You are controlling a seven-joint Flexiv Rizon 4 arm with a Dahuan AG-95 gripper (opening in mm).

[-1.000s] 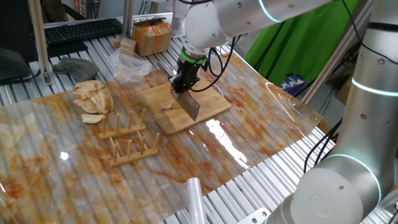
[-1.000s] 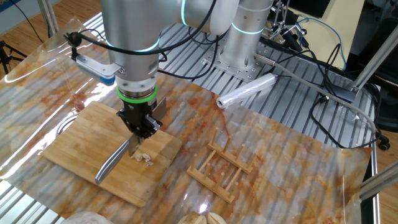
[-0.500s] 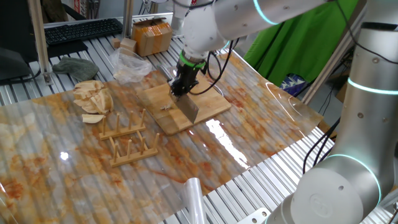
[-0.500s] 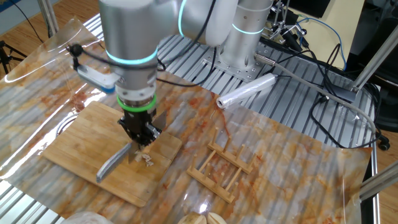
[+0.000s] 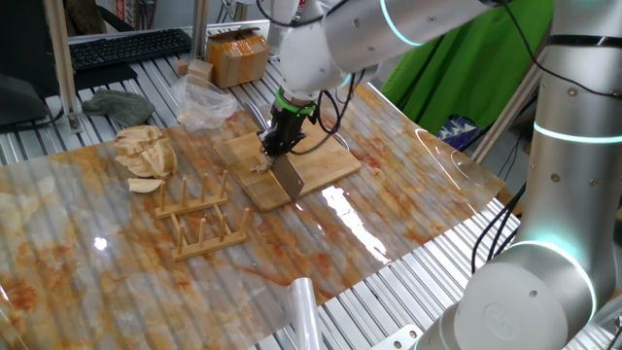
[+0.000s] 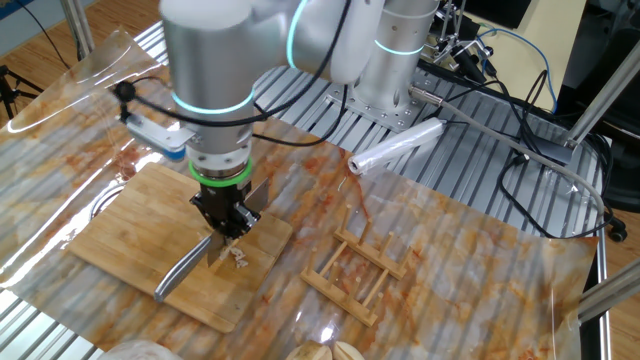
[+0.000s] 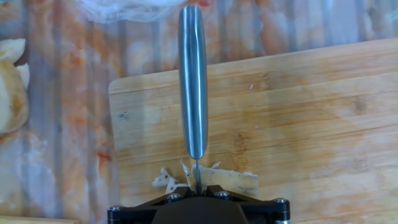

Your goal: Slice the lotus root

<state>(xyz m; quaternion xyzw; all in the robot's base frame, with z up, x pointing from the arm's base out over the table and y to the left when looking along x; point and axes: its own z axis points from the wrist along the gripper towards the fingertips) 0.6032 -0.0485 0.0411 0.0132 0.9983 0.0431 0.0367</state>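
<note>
Hand view: steel cleaver handle, then a short bit of blade seen edge-on, running from 12 o'clock down to the black two-finger gripper (image 7: 196, 198) at 6 o'clock. Fingertips hidden below the frame edge; clamped on the knife blade, going by the fixed views. Rectangular bamboo cutting board (image 7: 323, 124) filling the centre and the 3 o'clock side. Small pale beige lotus root (image 7: 233, 181) lying on the board at 6 o'clock, just beside the blade's near end, thin slivers at its 9 o'clock side. Heap of pale beige wedges (image 7: 11, 84) at the 9 o'clock edge, off the board.

One fixed view: gripper (image 5: 275, 137) over the board (image 5: 326, 165), blade (image 5: 289, 179) angled down toward 5 o'clock. Lotus root (image 5: 259, 166) at 9 o'clock of the blade, close by. Wooden peg rack (image 5: 199, 222) at 8 o'clock of the board, apart from it.

Other fixed view: gripper (image 6: 226, 216) low over the board (image 6: 120, 235), cleaver (image 6: 184, 274) slanting toward 7 o'clock, lotus root (image 6: 236, 257) directly below the fingers.
</note>
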